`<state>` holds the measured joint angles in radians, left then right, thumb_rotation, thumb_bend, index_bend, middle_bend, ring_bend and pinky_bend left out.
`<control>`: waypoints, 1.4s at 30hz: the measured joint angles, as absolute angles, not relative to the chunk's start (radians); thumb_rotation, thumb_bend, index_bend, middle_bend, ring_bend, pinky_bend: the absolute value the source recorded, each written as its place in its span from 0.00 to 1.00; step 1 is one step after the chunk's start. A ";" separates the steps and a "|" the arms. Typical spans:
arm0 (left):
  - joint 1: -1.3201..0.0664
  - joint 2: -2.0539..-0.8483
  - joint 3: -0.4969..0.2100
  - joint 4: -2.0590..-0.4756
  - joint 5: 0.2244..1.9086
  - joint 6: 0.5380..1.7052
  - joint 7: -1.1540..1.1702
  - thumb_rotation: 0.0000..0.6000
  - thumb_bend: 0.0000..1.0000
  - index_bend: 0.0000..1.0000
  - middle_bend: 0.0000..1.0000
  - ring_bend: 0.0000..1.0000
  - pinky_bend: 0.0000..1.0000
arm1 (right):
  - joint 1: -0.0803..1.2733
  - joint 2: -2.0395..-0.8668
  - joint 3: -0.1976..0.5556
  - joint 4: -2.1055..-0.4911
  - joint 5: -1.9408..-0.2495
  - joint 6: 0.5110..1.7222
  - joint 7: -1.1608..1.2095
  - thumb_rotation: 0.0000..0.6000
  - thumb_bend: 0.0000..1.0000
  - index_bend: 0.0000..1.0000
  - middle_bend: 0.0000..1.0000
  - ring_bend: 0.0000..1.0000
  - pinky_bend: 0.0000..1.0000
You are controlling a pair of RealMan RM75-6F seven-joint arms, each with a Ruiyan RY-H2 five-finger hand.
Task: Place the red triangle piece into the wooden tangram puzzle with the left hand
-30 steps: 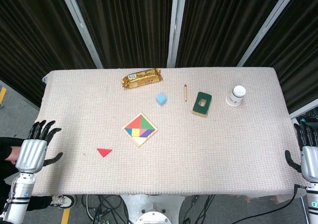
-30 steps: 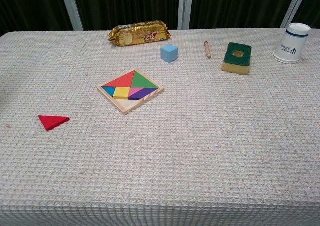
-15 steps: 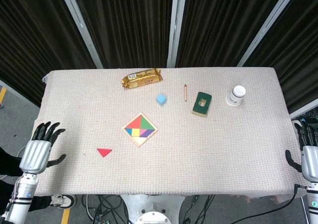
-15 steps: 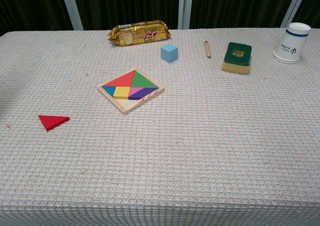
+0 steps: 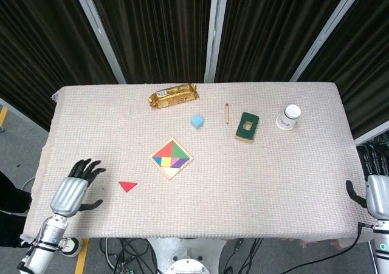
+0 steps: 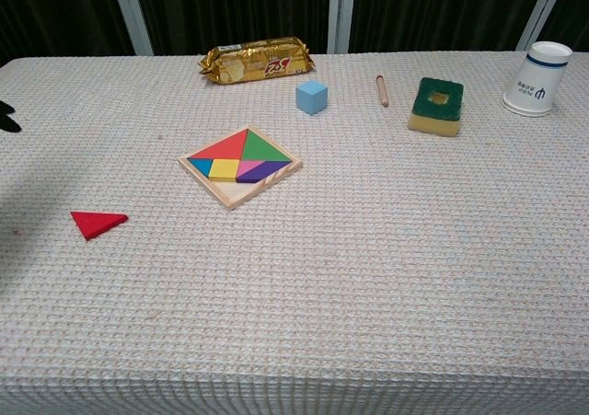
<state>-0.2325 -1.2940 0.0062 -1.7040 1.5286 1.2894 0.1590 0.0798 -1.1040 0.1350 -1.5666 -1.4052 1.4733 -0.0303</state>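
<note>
lab-like test rig: black curtains, cloth-covered table, floor cables

The chest view crops the left hand to dark fingertips and misses the right hand entirely.

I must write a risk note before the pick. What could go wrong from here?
1. The red triangle piece lies flat on textured cloth; the left hand may push it rather than lift it.
2. The open gap in the wooden tangram puzzle looks narrow, so the piece may jam or nudge the board.
</note>
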 measured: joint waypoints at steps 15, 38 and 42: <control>-0.322 -1.437 0.007 -1.580 1.512 1.151 0.119 1.00 0.13 0.21 0.09 0.00 0.02 | 0.076 -1.083 0.137 -1.566 -1.383 1.467 -0.032 1.00 0.30 0.00 0.00 0.00 0.00; -0.386 -1.507 -0.028 -1.414 1.466 1.107 0.020 1.00 0.14 0.29 0.09 0.00 0.02 | 0.077 -1.091 0.135 -1.549 -1.372 1.459 -0.031 1.00 0.30 0.00 0.00 0.00 0.00; -0.392 -1.515 -0.029 -1.404 1.457 1.100 0.007 1.00 0.16 0.31 0.09 0.00 0.02 | 0.078 -1.093 0.134 -1.547 -1.369 1.455 -0.034 1.00 0.30 0.00 0.00 0.00 0.00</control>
<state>-0.3924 -1.5154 -0.0288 -1.4040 1.4573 1.1003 0.0069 0.0783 -1.0932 0.1344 -1.5467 -1.3689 1.4553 -0.0337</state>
